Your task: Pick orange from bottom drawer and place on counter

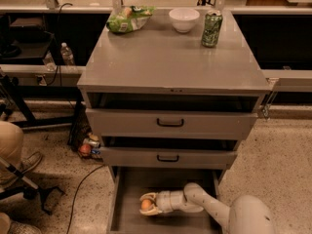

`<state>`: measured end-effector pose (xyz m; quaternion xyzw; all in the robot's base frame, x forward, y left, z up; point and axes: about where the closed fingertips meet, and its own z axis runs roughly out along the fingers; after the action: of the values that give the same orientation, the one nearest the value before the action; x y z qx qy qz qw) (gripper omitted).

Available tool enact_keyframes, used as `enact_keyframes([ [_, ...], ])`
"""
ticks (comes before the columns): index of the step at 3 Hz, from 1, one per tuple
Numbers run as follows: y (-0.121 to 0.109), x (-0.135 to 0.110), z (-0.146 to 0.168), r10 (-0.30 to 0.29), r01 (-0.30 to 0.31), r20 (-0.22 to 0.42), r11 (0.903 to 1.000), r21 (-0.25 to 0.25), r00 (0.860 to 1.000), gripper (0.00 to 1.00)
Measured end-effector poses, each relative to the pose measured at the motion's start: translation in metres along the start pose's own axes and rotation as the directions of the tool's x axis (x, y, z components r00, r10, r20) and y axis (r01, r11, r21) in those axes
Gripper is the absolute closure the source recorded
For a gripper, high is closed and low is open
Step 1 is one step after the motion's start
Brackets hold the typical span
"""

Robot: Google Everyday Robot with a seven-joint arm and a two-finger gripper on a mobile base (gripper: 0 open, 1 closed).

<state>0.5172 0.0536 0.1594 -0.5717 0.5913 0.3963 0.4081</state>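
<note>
My hand (pixel 146 204) is down inside the bottom drawer (pixel 127 184), left of centre, pointing left. Fingers (pixel 149 196) are closed around the orange (pixel 146 204), one on its far side and one on its near side. Can't tell whether the orange is off the drawer floor or resting on it. My arm (pixel 209 208) comes in from the lower right, over the drawer's right half.

Bottom drawer is pulled well out. Middle drawer (pixel 168 157) and top drawer (pixel 170 123) are each out a little, black handles showing.

On the table (pixel 170 62), all along the back edge: green bag (pixel 129 19) at left, white bowl (pixel 184 19) in the middle, green can (pixel 211 28) upright at right. The front of the table is bare grey metal.

A small red round thing (pixel 85 150) lies on the floor left of the cabinet.
</note>
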Motion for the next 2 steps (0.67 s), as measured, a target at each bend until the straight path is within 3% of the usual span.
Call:
enact_keyframes([
  [1, -0.0101, -0.0283, -0.0413, -0.009, 0.009, 0.021, 0.9999, 0.014, 1.000, 1.00],
  [2, -0.0101, -0.0283, -0.0413, -0.009, 0.009, 0.021, 0.9999, 0.014, 1.000, 1.00],
])
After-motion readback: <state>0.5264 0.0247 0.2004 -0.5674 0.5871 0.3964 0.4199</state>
